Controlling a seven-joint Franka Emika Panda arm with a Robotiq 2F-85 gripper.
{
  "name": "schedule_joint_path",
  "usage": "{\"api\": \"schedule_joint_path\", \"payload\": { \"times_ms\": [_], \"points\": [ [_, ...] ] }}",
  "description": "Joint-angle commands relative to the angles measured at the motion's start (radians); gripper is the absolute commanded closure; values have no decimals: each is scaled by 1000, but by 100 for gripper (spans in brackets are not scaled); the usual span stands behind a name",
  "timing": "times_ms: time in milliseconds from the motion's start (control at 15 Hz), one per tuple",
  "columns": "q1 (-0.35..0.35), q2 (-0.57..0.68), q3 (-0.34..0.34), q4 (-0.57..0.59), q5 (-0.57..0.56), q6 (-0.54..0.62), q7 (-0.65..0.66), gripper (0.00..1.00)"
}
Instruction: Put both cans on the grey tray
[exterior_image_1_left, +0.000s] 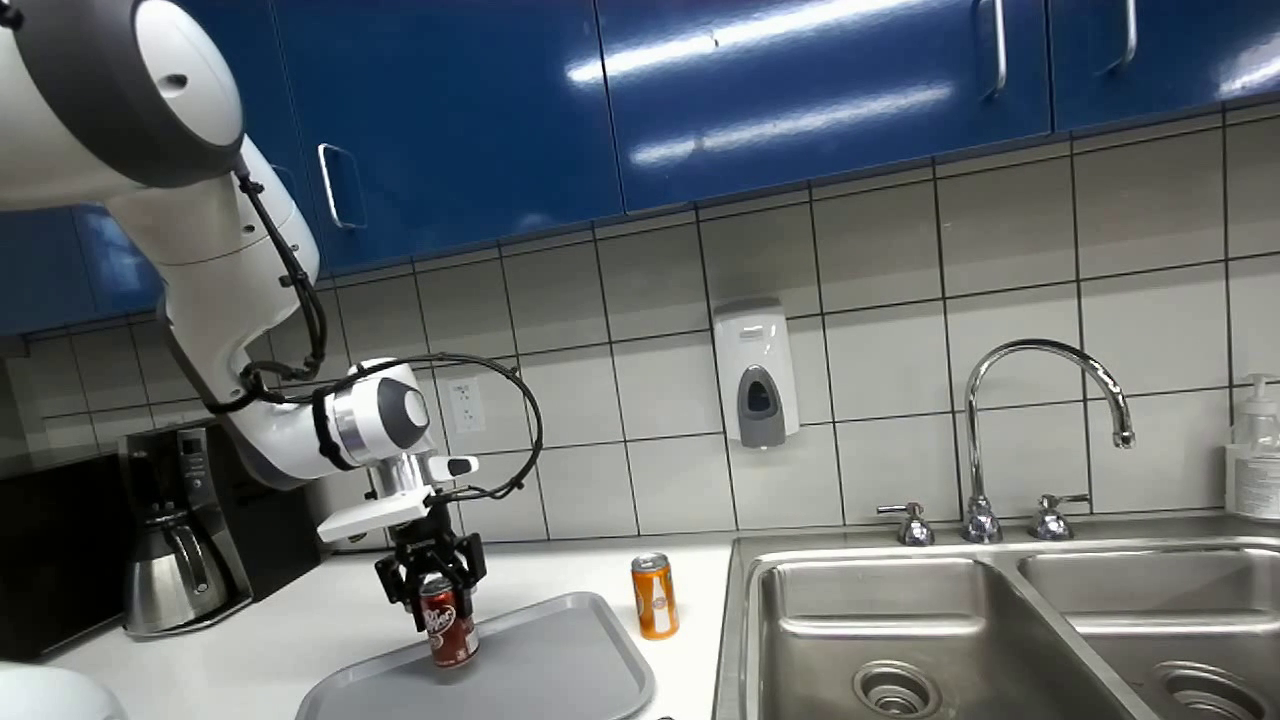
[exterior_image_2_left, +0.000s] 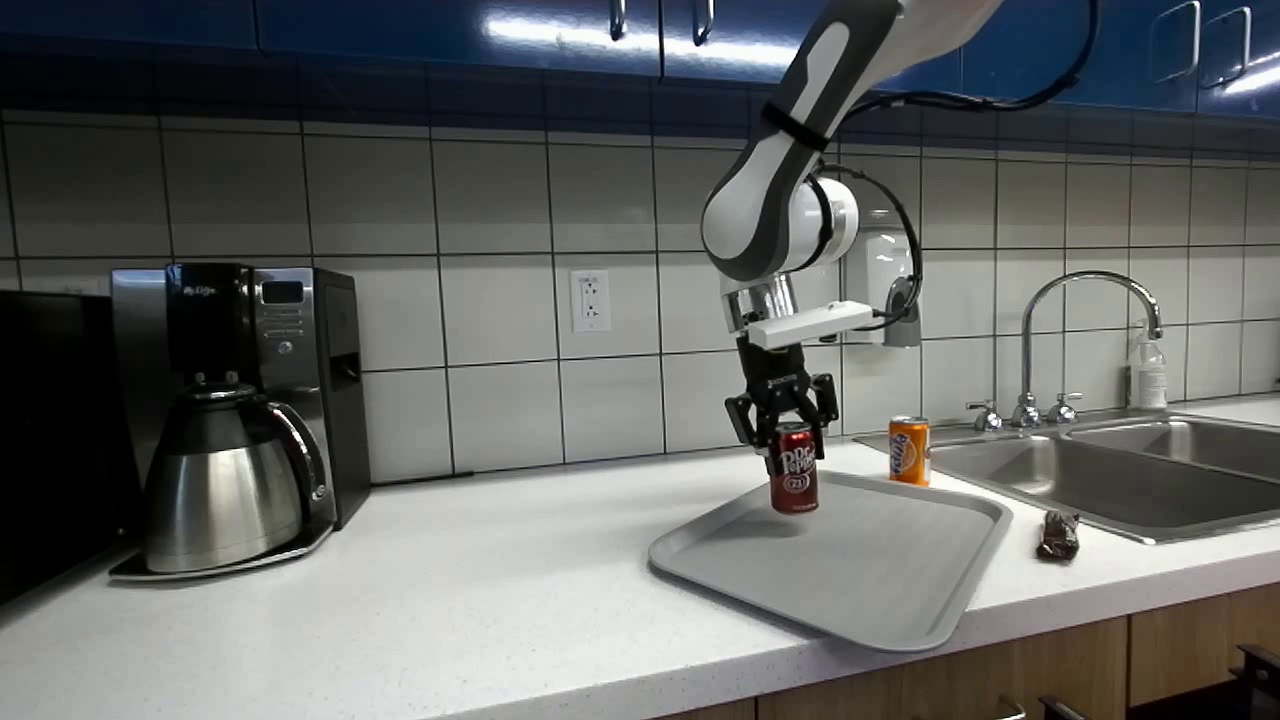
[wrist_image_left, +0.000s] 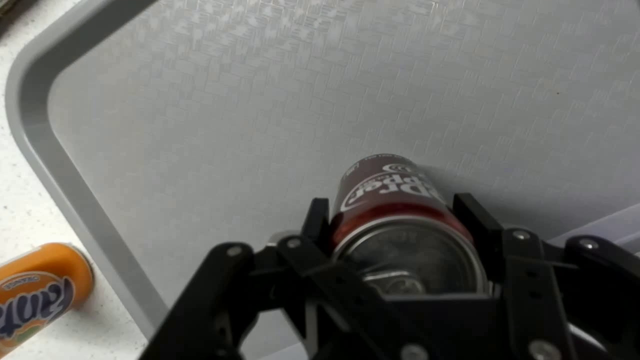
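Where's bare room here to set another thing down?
Widest: the counter between the coffee maker and the tray. Also the tray's front part, between its front rim and the red can held in the gripper. Crowded: the strip between tray and sink, with the orange can and a small dark object.

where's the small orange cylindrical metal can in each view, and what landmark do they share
In an exterior view: the small orange cylindrical metal can stands low, near mid-width.
In an exterior view: the can stands right of centre, below mid-height.
Wrist view: the can is at lower left, cut off by the edge.
Shared landmark: the flat light grey rectangular tray; the can is outside its rim in each.
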Motion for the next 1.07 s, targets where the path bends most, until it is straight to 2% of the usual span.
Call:
{"api": "schedule_joint_path", "payload": {
  "times_ms": [0, 667, 733, 933, 1000],
  "points": [
    [-12, -26, 20, -31, -17, 6, -11, 61],
    [-13, -3, 23, -37, -18, 2, -11, 61],
    [-12, -2, 23, -38, -18, 1, -10, 11],
    [-12, -1, 22, -37, -19, -1, -9, 0],
    [-12, -2, 23, -37, -18, 0, -9, 0]
  ]
}}
